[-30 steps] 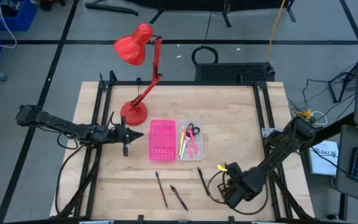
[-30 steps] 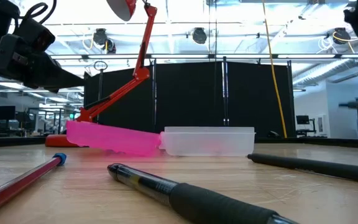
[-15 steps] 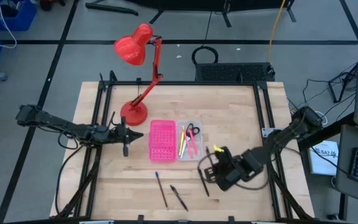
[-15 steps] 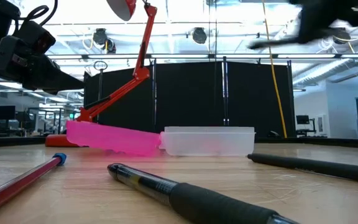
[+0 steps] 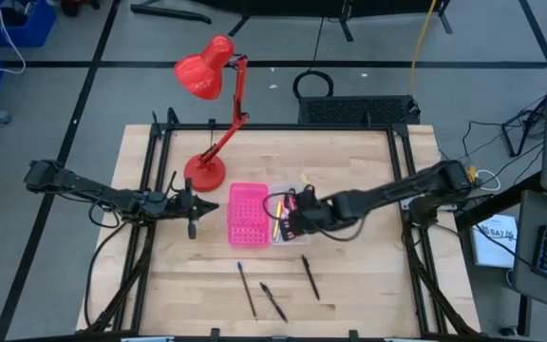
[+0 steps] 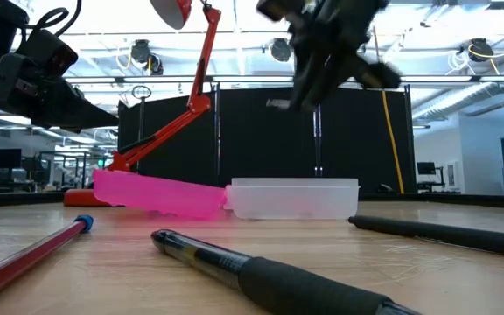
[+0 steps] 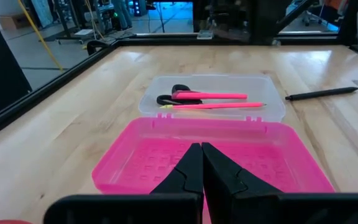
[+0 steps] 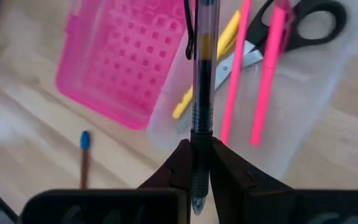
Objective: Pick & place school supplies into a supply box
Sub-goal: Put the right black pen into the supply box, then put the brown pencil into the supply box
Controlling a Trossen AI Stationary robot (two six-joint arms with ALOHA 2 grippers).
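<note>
over the clear supply box (image 5: 290,216), the right tool (image 8: 195,157) pinches a dark-barrelled pen (image 8: 201,81) near its tip end, the rest of the barrel running forward past the fingers across the box below. such a pen looks light, stiff and smooth-sided, so a narrow pinch can let it swivel or slip; taking it nearer mid-barrel would likely steady it, and a low, level release should keep it from bouncing off the thin plastic wall.

directly beneath the right tool lie two pink pencils (image 8: 257,81), a yellow one (image 8: 213,62) and black-handled scissors (image 8: 300,28), all already in the box. just beside the box, on the far side from the right arm's base, sits the pink perforated tray (image 5: 247,213). in front of the box and tray, toward the near edge, three more pens or pencils lie loose on the tabletop (image 5: 359,171): a black one (image 5: 310,276), another dark one (image 5: 273,302) and a blue-capped one (image 5: 245,288).

the right arm reaches long and low from its corner, wrist tipped so the tool looks down into the box. the left tool (image 7: 200,177) waits with fingers pressed together, empty, just short of the pink tray, its arm stretched flat from its own side.
</note>
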